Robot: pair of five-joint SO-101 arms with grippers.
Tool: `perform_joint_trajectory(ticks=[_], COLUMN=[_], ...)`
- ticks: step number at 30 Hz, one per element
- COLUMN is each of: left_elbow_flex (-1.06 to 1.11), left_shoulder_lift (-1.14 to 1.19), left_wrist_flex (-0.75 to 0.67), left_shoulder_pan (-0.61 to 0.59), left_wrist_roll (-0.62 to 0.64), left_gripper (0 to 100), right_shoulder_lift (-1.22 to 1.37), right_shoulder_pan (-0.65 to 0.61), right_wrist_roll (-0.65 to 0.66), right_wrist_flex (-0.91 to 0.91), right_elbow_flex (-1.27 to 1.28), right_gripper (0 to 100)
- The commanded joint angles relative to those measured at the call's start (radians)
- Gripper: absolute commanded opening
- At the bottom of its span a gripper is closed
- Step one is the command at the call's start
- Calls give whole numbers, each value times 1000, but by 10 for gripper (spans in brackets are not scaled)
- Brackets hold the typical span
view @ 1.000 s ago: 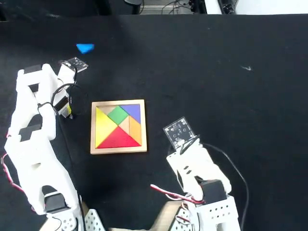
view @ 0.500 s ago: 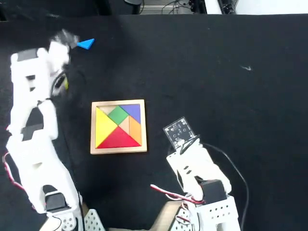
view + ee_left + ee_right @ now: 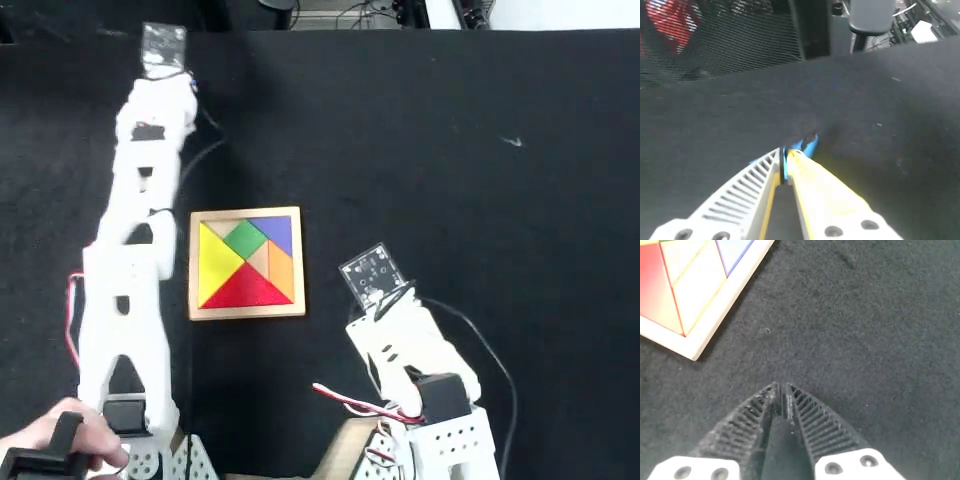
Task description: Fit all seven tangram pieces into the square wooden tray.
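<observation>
The square wooden tray (image 3: pixel 246 313) lies left of the table's middle, holding yellow, green, blue, orange, red and tan pieces. My left arm (image 3: pixel 150 150) stretches to the far back left. There my left gripper (image 3: pixel 785 152) is shut on the blue triangle (image 3: pixel 810 145), which pokes out on both sides of the white and yellow fingers. My right gripper (image 3: pixel 781 390) is shut and empty, low over the black mat, just off a corner of the tray (image 3: pixel 715 320). The right arm (image 3: pixel 400 345) stays in front of the tray, to its right.
Black cloth covers the table. Behind its far edge, in the left wrist view, are a dark mesh panel (image 3: pixel 715 35) and a chair base (image 3: pixel 870 15). The mat's right half (image 3: pixel 480 200) is open room.
The left arm swung from beside the tray out to the far back left, over the blue triangle, which its gripper now holds. The right arm kept still.
</observation>
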Motion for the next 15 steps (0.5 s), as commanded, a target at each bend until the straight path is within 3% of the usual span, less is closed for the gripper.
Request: perform_joint_trajectory(ticks=[1,6,15], left_elbow_flex=[-335,-499,-406], left_shoulder_lift=[141,269,187], left_wrist_flex=[-23,23,216], left_shoulder_pan=[7,-16,-67], left_wrist_roll=[-15,-71,-78], left_gripper=[39,39,45], right_shoulder_lift=[-93,-93,-93], right_shoulder_pan=[-8,-8,-8], right_wrist_roll=[8,8,8], right_wrist_flex=[5,5,6], right_elbow_flex=[-4,-4,-4], right_gripper=[21,21,21])
